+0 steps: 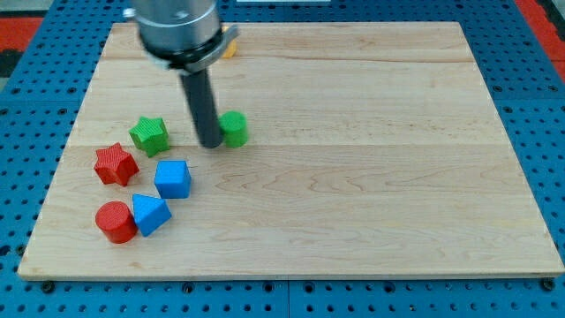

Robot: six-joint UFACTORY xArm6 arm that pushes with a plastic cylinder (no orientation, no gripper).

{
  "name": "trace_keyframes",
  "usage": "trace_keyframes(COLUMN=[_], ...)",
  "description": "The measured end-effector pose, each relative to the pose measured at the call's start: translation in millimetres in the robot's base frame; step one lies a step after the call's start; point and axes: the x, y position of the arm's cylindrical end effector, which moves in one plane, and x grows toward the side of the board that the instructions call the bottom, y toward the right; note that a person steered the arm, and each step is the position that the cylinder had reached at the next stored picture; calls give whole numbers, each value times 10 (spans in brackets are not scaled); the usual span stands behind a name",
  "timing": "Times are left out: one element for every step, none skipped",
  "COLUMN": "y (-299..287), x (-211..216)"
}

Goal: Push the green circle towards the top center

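The green circle lies on the wooden board, left of centre in the upper half. My tip rests on the board right beside the circle's left edge, touching or nearly touching it. The dark rod rises from there to the grey arm body at the view's top left.
A green star lies left of my tip. Below it sit a red star, a blue cube, a blue triangular block and a red circle. A small yellow-orange block peeks out behind the arm at the board's top edge.
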Motion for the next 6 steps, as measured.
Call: trace_keyframes(y=[529, 743, 864, 1079, 1217, 1421], x=[-593, -222, 136, -370, -1094, -1414])
